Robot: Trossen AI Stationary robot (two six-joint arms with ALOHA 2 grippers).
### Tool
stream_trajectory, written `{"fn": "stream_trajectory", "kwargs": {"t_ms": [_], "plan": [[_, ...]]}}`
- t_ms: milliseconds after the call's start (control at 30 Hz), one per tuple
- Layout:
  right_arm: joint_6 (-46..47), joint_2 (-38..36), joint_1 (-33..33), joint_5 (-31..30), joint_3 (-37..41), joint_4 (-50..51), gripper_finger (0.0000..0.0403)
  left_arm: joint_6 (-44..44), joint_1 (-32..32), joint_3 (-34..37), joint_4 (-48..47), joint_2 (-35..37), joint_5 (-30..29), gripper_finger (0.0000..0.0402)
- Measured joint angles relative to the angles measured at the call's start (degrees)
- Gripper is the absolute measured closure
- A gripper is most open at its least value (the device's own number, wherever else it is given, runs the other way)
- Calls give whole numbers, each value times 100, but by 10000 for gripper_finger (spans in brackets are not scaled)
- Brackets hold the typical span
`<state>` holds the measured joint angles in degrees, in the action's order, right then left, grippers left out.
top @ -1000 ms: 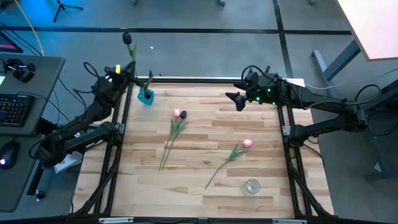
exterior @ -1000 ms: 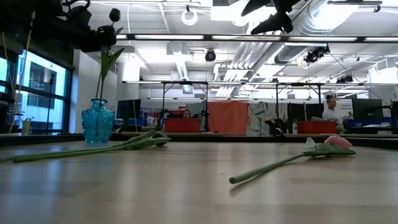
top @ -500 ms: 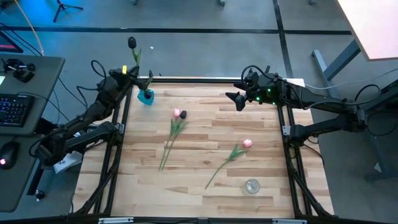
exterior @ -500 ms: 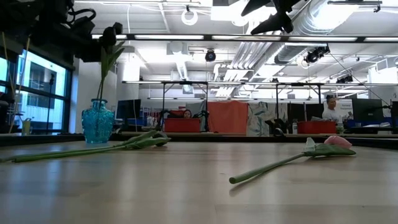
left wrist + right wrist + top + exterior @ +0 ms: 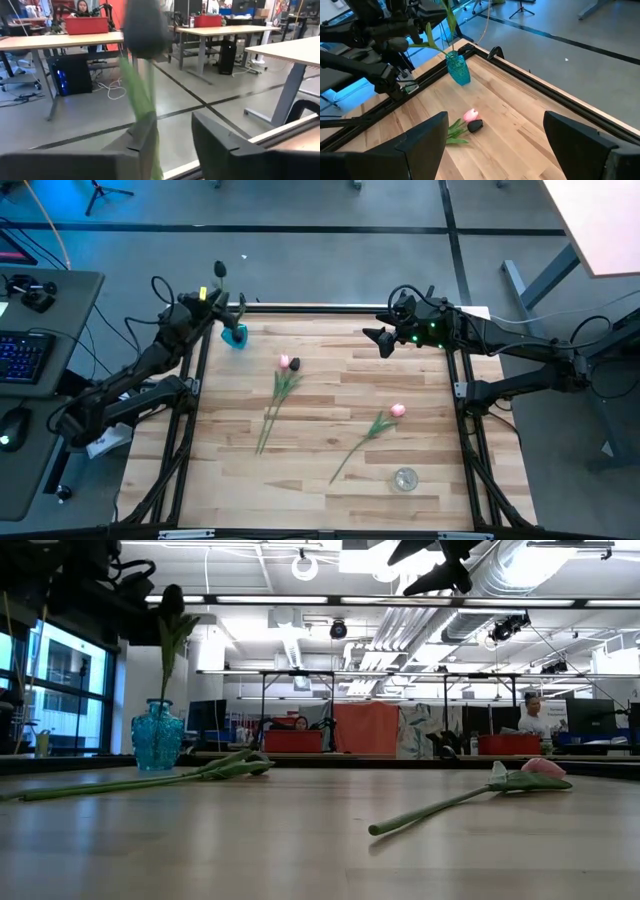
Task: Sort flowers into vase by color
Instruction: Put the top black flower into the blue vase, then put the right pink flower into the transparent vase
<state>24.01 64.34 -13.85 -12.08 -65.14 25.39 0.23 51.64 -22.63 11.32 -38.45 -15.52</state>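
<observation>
I work at a light wooden bench [image 5: 330, 445] made of pale planks and edged by a dark metal frame, set on a grey floor crossed by dark lines. Near the far left corner of the bench stands a small blue glass vase [image 5: 235, 335] holding two dark tulips, one with its stem rising upright and its near-black head well above the vase. My left gripper [image 5: 215, 302] hovers beside that stem just above the vase; in my left wrist view the green stem runs between my two dark fingers [image 5: 220, 145], which are parted with a gap around it, so I am not clamping the flower. My right gripper [image 5: 380, 340] hangs above the far right part of the bench, fingers spread wide and holding nothing. On the bench lie two flowers crossed together near the middle, one pink tulip [image 5: 285, 362] and one dark tulip head [image 5: 295, 364] touching it, their stems pointing toward the near left. A second pink tulip [image 5: 397, 411] lies alone to the right, and a clear round glass vase [image 5: 405, 478] stands near the near right edge. Beyond the bench is an open workshop with other desks, red bins, ceiling ducts and a person seated far off.
</observation>
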Motion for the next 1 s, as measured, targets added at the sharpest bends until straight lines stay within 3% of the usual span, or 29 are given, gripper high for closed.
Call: {"fn": "stream_trajectory", "kwargs": {"t_ms": [300,600,833,1000], "plan": [[4,0,0,2,0,0,82,-302,0,0,-267,687,108,208],[2,0,0,2,2,0,82,-610,0,-355,-156,1229,383,192],[-154,0,2,2,2,-36,82,-1726,-121,-820,826,1057,1531,192],[-337,0,1,2,2,-436,82,-1865,-739,-1447,1253,639,2015,192]]}}
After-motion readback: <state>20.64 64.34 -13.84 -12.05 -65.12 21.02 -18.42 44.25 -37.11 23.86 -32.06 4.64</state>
